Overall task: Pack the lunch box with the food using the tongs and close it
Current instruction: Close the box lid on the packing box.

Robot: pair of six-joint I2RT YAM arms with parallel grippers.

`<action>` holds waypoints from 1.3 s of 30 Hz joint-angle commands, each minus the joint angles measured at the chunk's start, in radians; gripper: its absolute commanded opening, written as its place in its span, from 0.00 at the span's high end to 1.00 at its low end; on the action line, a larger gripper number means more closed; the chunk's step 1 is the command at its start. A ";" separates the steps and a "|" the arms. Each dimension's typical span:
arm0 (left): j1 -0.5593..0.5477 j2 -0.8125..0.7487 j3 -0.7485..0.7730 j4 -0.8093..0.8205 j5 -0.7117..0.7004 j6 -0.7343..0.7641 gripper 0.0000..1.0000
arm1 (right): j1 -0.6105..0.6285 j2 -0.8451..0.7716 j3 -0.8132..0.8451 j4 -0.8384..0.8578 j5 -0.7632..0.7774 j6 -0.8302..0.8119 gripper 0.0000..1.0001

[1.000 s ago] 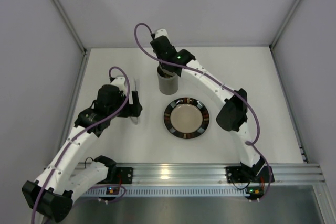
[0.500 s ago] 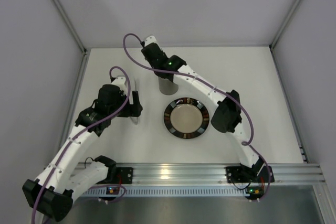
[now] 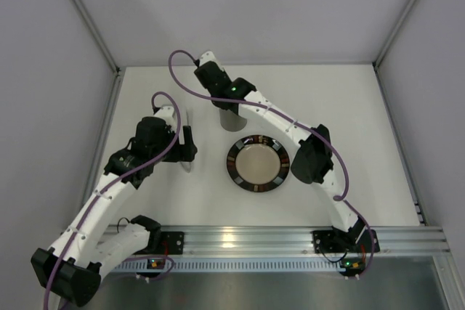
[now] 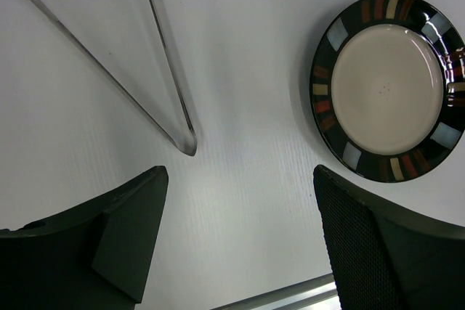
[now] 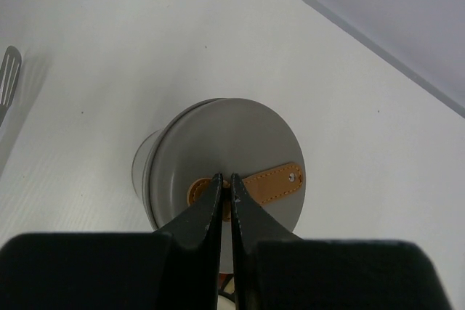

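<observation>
Since the lid (image 5: 240, 136) already sits on the lunch box (image 5: 142, 172) just beneath them, the right gripper (image 5: 226, 179) has its jaws closed at the orange tab (image 5: 272, 179), probably seating it. The left gripper (image 4: 238, 176) holds its jaws wide and empty; the tongs (image 4: 186, 136) lie ahead of them, apparently finished with.

You had nothing readable in any view: no text, numbers or logos. The orange tab (image 5: 256, 183) on the lid (image 5: 232, 130) of the lunch box (image 5: 141, 172) showed only a rivet. The plate (image 4: 324, 70) rim showed only coloured blocks.
</observation>
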 commanded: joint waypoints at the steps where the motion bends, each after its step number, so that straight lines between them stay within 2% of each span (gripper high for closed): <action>1: -0.001 0.002 -0.003 0.031 0.009 0.007 0.14 | 0.021 0.003 0.033 0.031 0.009 -0.021 1.00; 21: -0.002 0.002 -0.003 0.029 0.009 0.007 0.14 | 0.054 -0.005 -0.080 0.075 -0.022 -0.041 1.00; 37: -0.005 0.009 -0.003 0.029 0.006 0.007 0.14 | 0.060 -0.192 -0.384 0.268 0.064 0.085 1.00; 39: -0.007 0.009 -0.003 0.028 0.005 0.007 0.14 | 0.057 -0.202 -0.395 0.276 0.067 0.096 0.94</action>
